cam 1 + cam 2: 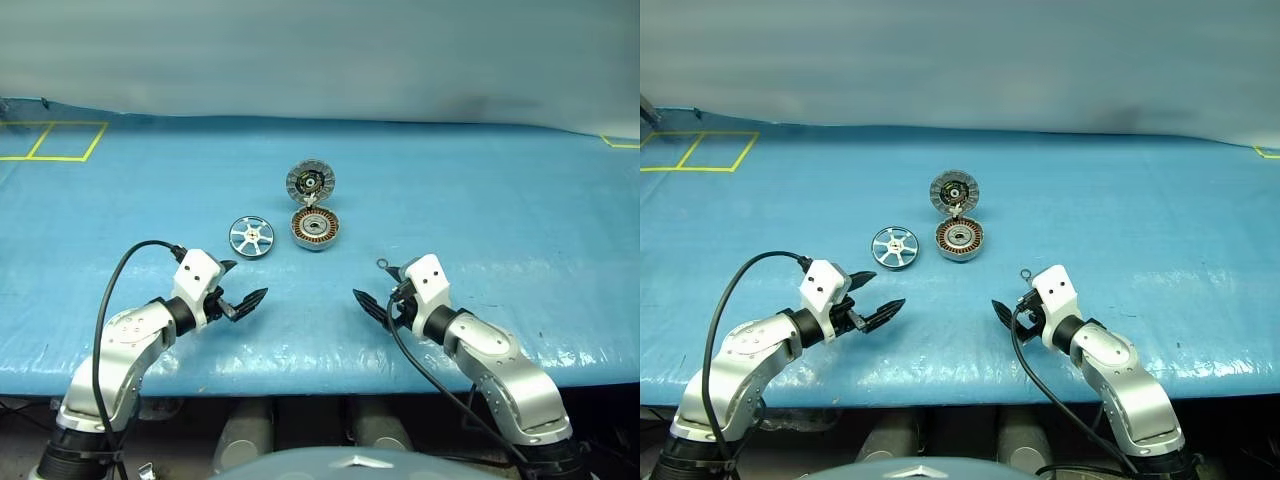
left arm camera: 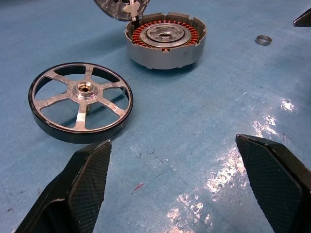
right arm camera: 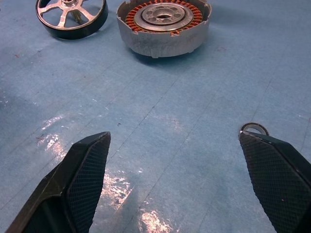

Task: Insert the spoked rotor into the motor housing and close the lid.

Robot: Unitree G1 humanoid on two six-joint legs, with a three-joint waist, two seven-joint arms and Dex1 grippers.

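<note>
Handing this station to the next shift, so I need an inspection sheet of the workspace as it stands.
Surface: blue sheet over the table, wrinkled and glossy in spots.
Job's things: spoked rotor lies flat, apart from and left of the motor housing; housing open, copper windings showing, nothing inside; lid swung back behind it, inner face up.
Clutter: small metal ring near the right gripper.
Grippers: left gripper and right gripper both open, holding nothing, short of the parts.
Cables: black cable looping over the left arm; another along the right arm.
Surroundings: yellow tape lines at the far left, grey wall behind.
</note>
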